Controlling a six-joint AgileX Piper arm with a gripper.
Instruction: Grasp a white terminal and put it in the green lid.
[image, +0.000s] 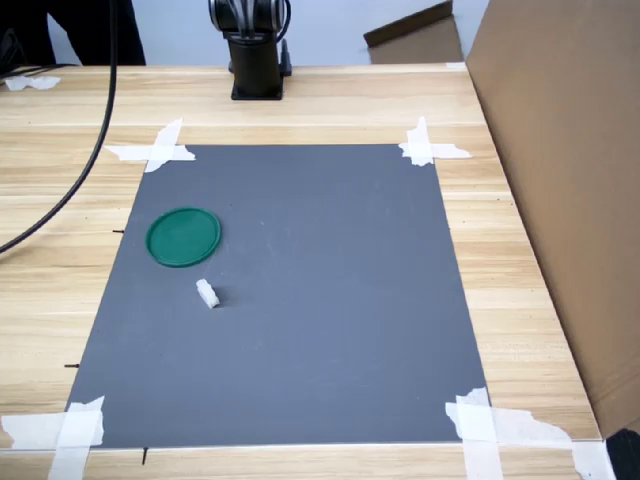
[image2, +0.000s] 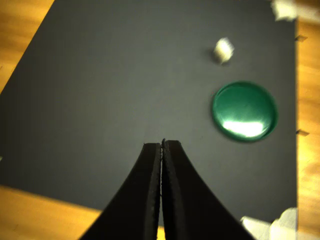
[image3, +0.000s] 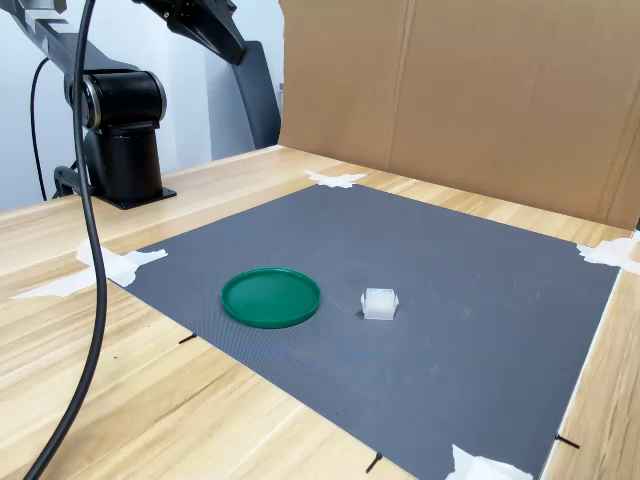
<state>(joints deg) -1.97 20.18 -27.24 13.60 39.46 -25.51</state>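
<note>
The white terminal (image: 207, 293) (image3: 379, 303) (image2: 223, 49) lies on the grey mat, a short gap from the green lid (image: 184, 237) (image3: 271, 297) (image2: 244, 111), which lies flat and holds nothing. In the wrist view my gripper (image2: 162, 145) is shut, its two black fingers pressed together with nothing between them. It hangs well above the mat, away from both the lid and the terminal. In both exterior views the arm's base and upper links show; the gripper's black fingers show at the top of the second.
The grey mat (image: 330, 300) is taped at its corners to a wooden table (image: 520, 260). A cardboard wall (image3: 480, 100) stands along one side. The arm's base (image: 256, 60) is at the table's far edge, and a black cable (image3: 90, 250) hangs over the table.
</note>
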